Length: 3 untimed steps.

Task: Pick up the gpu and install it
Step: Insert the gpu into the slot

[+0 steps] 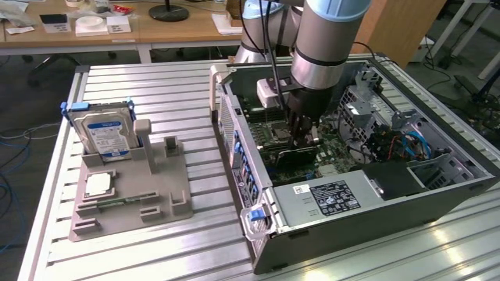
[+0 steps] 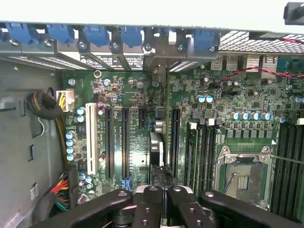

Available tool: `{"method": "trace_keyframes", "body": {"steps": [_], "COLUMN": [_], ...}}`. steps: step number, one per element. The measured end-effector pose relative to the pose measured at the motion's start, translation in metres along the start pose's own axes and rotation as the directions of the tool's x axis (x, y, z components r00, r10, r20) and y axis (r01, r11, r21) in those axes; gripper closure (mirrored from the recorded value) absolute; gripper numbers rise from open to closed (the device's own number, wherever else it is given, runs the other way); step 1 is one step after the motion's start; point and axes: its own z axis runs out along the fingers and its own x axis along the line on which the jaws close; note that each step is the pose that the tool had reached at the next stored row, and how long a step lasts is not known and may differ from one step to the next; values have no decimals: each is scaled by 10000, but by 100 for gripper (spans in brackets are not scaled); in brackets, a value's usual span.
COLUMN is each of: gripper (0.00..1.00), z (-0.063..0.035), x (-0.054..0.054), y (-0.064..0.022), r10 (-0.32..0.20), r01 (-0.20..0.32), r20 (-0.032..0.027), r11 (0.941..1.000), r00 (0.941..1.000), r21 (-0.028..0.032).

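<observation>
My gripper (image 1: 301,139) reaches down inside the open computer case (image 1: 258,228), over the green motherboard (image 2: 137,137). Its fingers stand together and are shut on the upper edge of the gpu (image 1: 294,156), a thin dark card standing on edge on the board. In the wrist view the gripper (image 2: 164,198) sits over the gpu (image 2: 156,149), seen edge-on as a narrow dark strip between the black expansion slots. The strip runs toward a silvery bracket (image 2: 159,54) at the case's rear wall. How deep the card sits in its slot is hidden.
A grey parts holder (image 1: 168,202) at the exterior view's left carries a blue-framed hard drive (image 1: 105,132), a processor chip (image 1: 98,184) and a green memory stick (image 1: 117,202). Inside the case are the power supply (image 1: 332,196), blue cables (image 1: 410,143), an empty processor socket (image 2: 242,178) and a cable bundle (image 2: 45,107).
</observation>
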Motion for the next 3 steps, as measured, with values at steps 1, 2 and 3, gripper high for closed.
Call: {"method": "trace_keyframes", "body": {"steps": [1, 2, 3], "gripper": [89, 89, 89], "z": [0, 0, 0], "x": [0, 0, 0], "y": [0, 0, 0], "r10": [0, 0, 0], "r01": [0, 0, 0], "r20": [2, 2, 2], "r11": [10000, 10000, 10000], "r00": [10000, 10000, 10000], "r21": [0, 0, 0]}}
